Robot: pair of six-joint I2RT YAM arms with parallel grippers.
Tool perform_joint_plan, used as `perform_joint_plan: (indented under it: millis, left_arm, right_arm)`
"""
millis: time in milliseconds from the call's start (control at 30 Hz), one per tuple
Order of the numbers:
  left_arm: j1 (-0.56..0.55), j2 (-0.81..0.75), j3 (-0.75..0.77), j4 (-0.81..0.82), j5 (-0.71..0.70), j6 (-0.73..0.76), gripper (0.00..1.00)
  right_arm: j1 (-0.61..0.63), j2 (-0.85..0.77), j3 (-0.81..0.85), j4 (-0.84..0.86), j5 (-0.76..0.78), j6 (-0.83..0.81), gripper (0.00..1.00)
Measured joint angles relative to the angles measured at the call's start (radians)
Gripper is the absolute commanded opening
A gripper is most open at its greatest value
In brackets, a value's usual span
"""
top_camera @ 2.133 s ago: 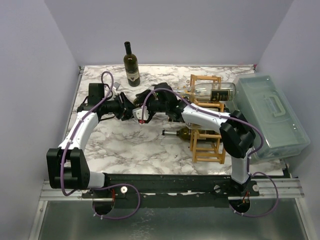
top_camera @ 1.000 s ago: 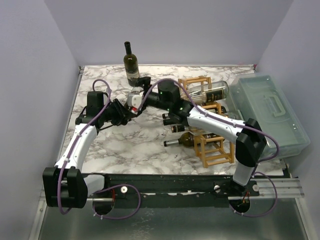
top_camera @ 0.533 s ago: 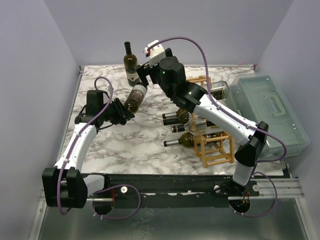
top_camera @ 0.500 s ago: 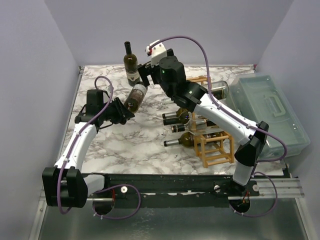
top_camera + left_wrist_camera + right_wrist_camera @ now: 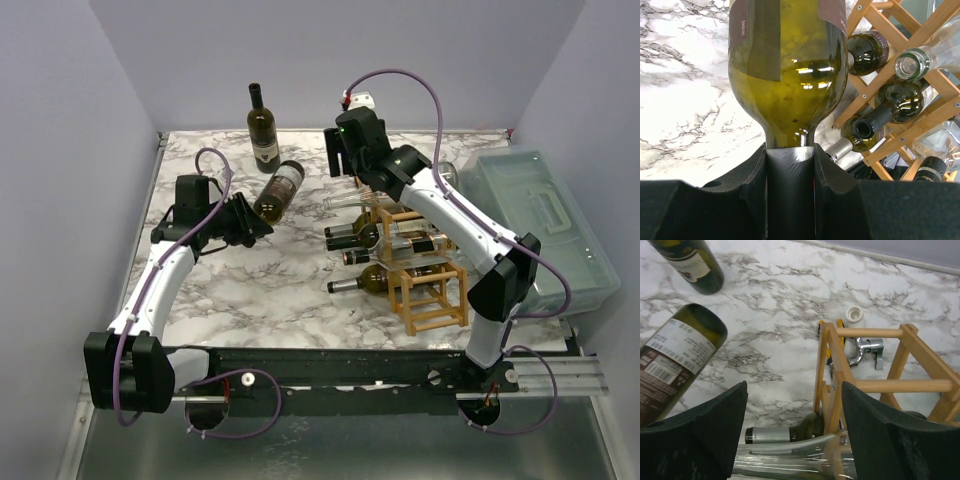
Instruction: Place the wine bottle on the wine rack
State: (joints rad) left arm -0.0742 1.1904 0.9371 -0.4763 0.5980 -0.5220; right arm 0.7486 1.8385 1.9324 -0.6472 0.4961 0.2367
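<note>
Carry step. Left fingers (image 5: 747, 175) clamped on the neck of the wine bottle (image 5: 785, 75), which is held tilted at centre-left of the top view and looks lifted off the worktop (image 5: 250, 290). Right fingers (image 5: 695, 435) apart and empty, raised over the wine rack (image 5: 425, 290) at right-centre, which already holds bottles. Next probably: swing bottle right, align with an open cell, slide in. Can't tell which cell is free.

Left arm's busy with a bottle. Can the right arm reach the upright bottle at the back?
Probably yes. The right gripper is open and empty, with bare marble between it and the upright bottle; the tilted bottle in the left gripper sits close by.
</note>
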Motion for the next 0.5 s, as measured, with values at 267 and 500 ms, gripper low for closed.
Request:
perform_joint_plan:
  millis: [267, 500]
  left_arm:
    - [-0.004, 0.009, 0.039, -0.031, 0.021, -0.001, 0.0]
    - [-0.005, 0.019, 0.078, -0.036, 0.055, -0.004, 0.0]
  right_arm:
    - [-0.037, -0.002, -0.05, -0.037, 0.016, 0.033, 0.61]
    - [-0.043, -0.003, -0.089, -0.051, 0.065, 0.028, 0.61]
